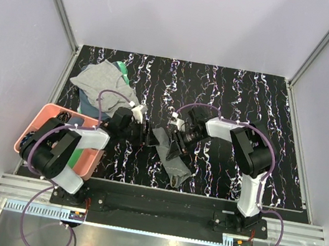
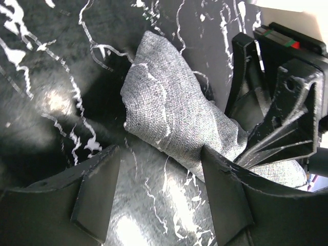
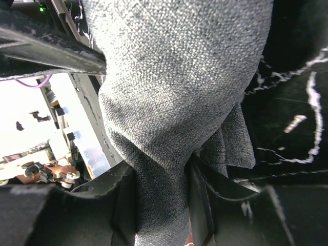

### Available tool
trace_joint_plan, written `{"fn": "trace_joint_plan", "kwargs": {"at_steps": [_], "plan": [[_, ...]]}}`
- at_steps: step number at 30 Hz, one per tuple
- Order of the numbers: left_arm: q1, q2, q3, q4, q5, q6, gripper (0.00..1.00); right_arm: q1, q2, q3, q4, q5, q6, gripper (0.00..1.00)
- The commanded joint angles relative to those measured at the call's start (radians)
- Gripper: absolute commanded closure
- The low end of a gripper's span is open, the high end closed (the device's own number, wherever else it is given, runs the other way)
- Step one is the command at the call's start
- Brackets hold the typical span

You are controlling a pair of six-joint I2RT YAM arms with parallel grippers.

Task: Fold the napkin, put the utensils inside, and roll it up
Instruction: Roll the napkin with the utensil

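While the right gripper (image 3: 161,205) pinches the napkin (image 1: 170,155), bunched right of the pink bin (image 1: 32,126), the left gripper (image 2: 161,189) stands spread at its edge; the bin's contents cannot be told

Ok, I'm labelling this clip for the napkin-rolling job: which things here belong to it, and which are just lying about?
In the job: dark napkin, pinched by the right gripper; left gripper, open beside it.
Lying about: light grey cloth, green item under it, pink bin.

Top edge cuts napkin (image 3: 179,102) short — green item (image 1: 121,67) mostly under cloth (image 1: 99,80).
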Motion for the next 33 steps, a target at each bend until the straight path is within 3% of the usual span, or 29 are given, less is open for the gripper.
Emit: {"fn": "trace_joint_plan", "kwargs": {"at_steps": [1, 13, 17, 21, 25, 27, 28, 33], "plan": [[0.000, 0.028, 0.021, 0.145, 0.058, -0.020, 0.34, -0.024, 0.027, 0.032, -0.016, 0.021, -0.047, 0.57], [0.004, 0.077, -0.013, 0.318, 0.075, -0.152, 0.28, -0.025, 0.035, 0.052, -0.036, 0.032, -0.045, 0.57], [0.004, 0.106, -0.007, 0.328, 0.072, -0.162, 0.34, -0.025, 0.033, 0.054, -0.039, 0.038, -0.045, 0.57], [0.004, 0.119, 0.007, 0.311, 0.038, -0.151, 0.52, -0.025, 0.023, 0.058, -0.044, 0.055, -0.044, 0.57], [0.003, 0.135, 0.022, 0.304, 0.023, -0.142, 0.63, -0.024, 0.006, 0.066, -0.064, 0.107, -0.042, 0.57], [0.003, 0.143, 0.027, 0.302, 0.023, -0.145, 0.70, -0.024, -0.019, 0.066, -0.076, 0.156, -0.036, 0.51], [0.003, 0.143, 0.028, 0.298, 0.021, -0.146, 0.76, -0.022, -0.028, 0.063, -0.082, 0.172, -0.025, 0.40], [0.001, 0.140, 0.053, 0.232, 0.009, -0.145, 0.84, 0.027, -0.143, 0.051, -0.079, 0.361, 0.050, 0.10]]}}
